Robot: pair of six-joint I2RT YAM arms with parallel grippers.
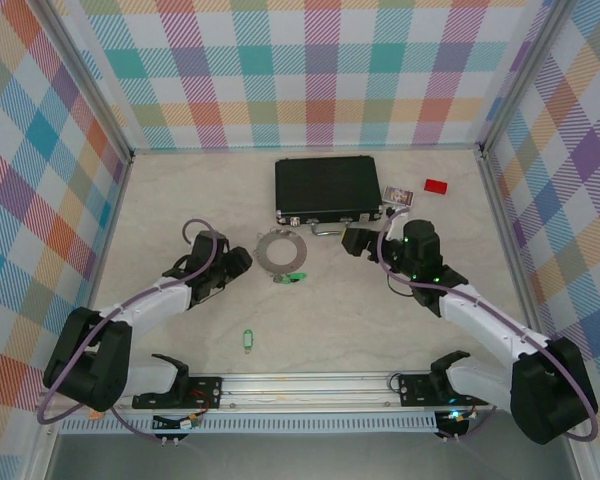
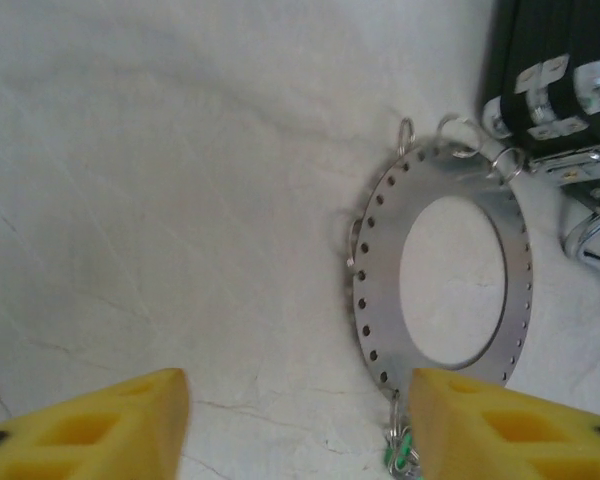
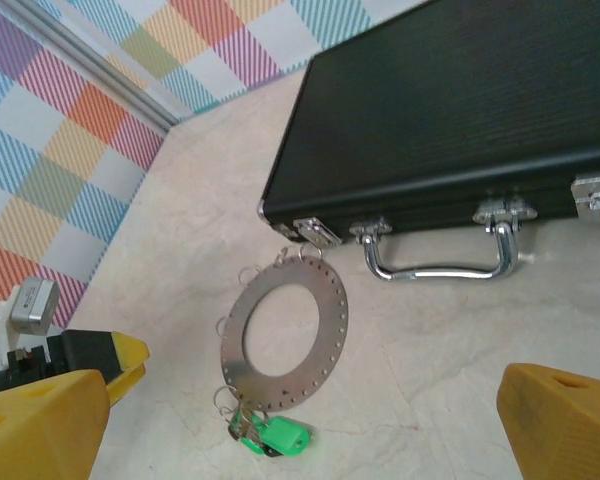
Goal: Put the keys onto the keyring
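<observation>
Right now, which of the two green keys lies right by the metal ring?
The green key touching the keyring's near edge; the other key lies alone on the table, nearer the arms' bases.

A pale marbled table [image 1: 170, 200] is seen. A black case [image 1: 327, 188] is laid at its twelve o'clock and a red block [image 1: 436, 186] at two. The keyring [image 1: 280, 249] lies flat near the centre, with a green key [image 1: 295, 277] touching it at its five o'clock. A second green key [image 1: 247, 340] is left well apart at its seven.
</observation>
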